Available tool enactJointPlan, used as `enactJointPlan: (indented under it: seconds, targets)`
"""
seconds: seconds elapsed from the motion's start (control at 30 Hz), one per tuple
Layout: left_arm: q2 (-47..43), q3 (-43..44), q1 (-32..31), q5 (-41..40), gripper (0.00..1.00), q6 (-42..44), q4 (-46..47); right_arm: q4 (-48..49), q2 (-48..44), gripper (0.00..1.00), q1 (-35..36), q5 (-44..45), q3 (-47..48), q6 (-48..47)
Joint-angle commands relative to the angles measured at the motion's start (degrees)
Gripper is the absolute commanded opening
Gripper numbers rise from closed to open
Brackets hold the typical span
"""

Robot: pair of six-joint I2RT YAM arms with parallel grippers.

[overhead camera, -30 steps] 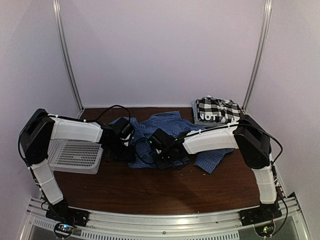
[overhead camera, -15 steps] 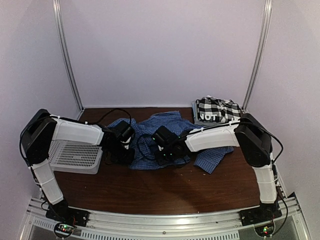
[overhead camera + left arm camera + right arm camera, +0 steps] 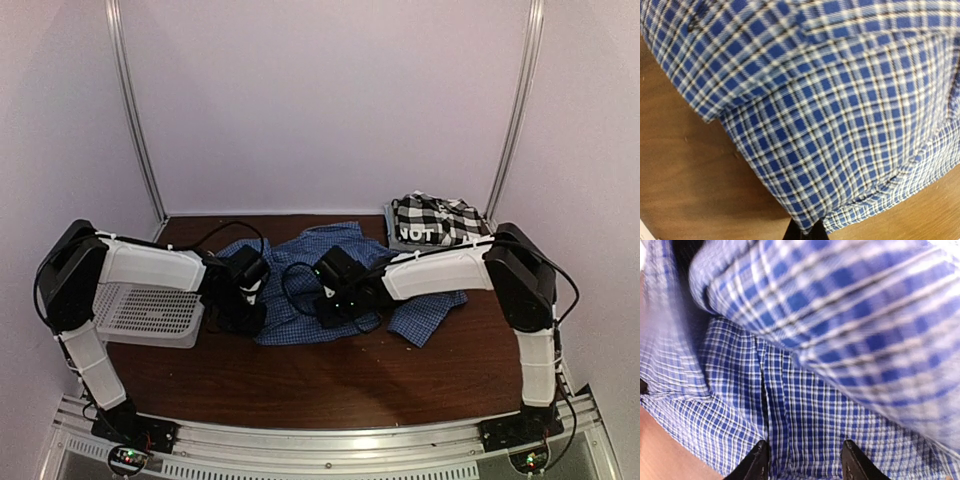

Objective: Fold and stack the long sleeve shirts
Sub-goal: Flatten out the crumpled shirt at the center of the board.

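While two shirts (image 3: 330, 240) (image 3: 432, 222) lie, one basket (image 3: 145, 310)

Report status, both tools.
Left tool shut on blue shirt edge. Right tool open over it. Black-and-white shirt far right. Basket at left.

A white mesh basket (image 3: 150, 312) is set at the left side of the dark brown worktop (image 3: 330, 375).

I am working at a dark brown wooden table (image 3: 330, 385); pale lilac walls (image 3: 330, 100) are enclosing it, and slim metal poles (image 3: 137, 120) are rising at both back corners.
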Motion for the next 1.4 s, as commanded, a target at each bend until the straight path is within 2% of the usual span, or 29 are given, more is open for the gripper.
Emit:
enactJointPlan:
  seconds: [0.0,0.63,0.83,1.03,1.13,1.37]
  targets:
    - [-3.01,-1.06,-1.19,-0.06,0.0,1.42,-4.43,0.43,-4.27,0.52,-0.02,0.01,-0.63,0.74]
    - [-5.86,-2.47,-1.33,0.17,0.0,2.59,-7.19,-4.69,2.51,0.54,5.08,4.64,5.39,0.41]
    - [-5.95,-2.56,-1.33,0.19,0.0,2.94,-8.02,-6.64,4.72,0.41,4.88,9.44,7.73,0.59]
    - [-6.8,-2.85,-1.33,0.19,0.0,3.68,-10.41,-8.45,2.1,0.12,4.18,12.63,7.13,1.61]
    - [-7.73,-2.75,-1.41,1.93,0.0,4.45,-12.81,-10.11,-1.89,0.02,3.01,13.38,4.28,2.24]
    - [-9.71,-1.84,-1.94,5.18,0.0,7.52,-20.63,-15.1,-17.57,0.0,1.44,10.02,-12.08,6.4]
